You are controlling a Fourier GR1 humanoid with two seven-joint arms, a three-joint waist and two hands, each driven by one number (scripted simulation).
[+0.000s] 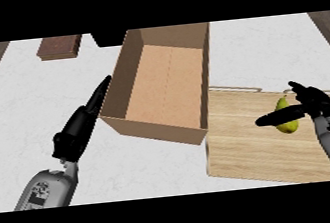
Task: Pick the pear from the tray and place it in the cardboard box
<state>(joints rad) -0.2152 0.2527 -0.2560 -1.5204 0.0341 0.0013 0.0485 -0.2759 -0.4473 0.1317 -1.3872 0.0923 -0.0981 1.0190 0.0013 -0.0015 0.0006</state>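
While right hand (310,104) curls round pear (287,117) | tray (261,154) on white counter (165,163) | left hand (80,126) straight

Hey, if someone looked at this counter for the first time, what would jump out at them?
The open cardboard box in the middle, showing nothing inside, catches the eye first. To its right, on the wooden tray, the right hand curls its fingers around the yellow-green pear. The left hand lies with straight fingers beside the box's left wall.

Right robot hand (312,104) around pear (286,117) on tray (261,154)
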